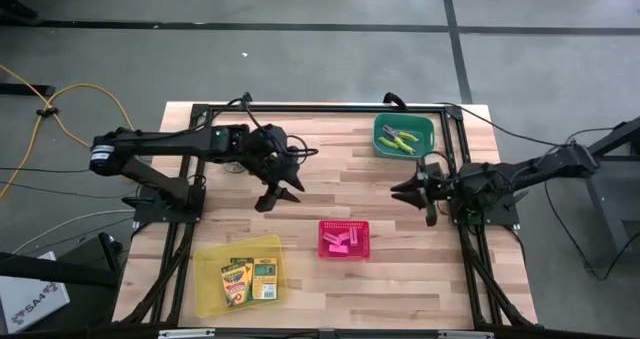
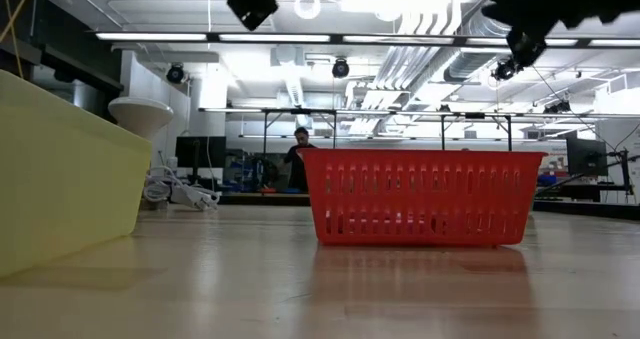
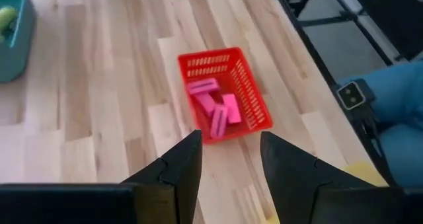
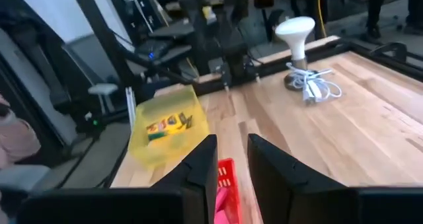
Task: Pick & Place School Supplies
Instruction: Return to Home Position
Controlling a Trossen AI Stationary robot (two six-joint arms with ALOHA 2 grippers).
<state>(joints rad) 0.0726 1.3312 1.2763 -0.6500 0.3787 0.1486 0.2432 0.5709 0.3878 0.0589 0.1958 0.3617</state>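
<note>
As we look down on the table (image 1: pixel 340 169), the left claw (image 3: pixel 230 139) hangs over its left half. We see its two fingers apart, with nothing between them. The right claw (image 4: pixel 231 139) hangs over the right side, fingers a little apart, holding nothing. The pink erasers (image 1: pixel 340 244) lie in the red basket (image 1: pixel 344 223) at the near middle. The crayon boxes (image 1: pixel 250 281) lie in the yellow tray (image 1: pixel 208 279) at the near left. The pliers (image 1: pixel 400 139) lie in the green tray (image 1: pixel 422 127) at the far right.
</note>
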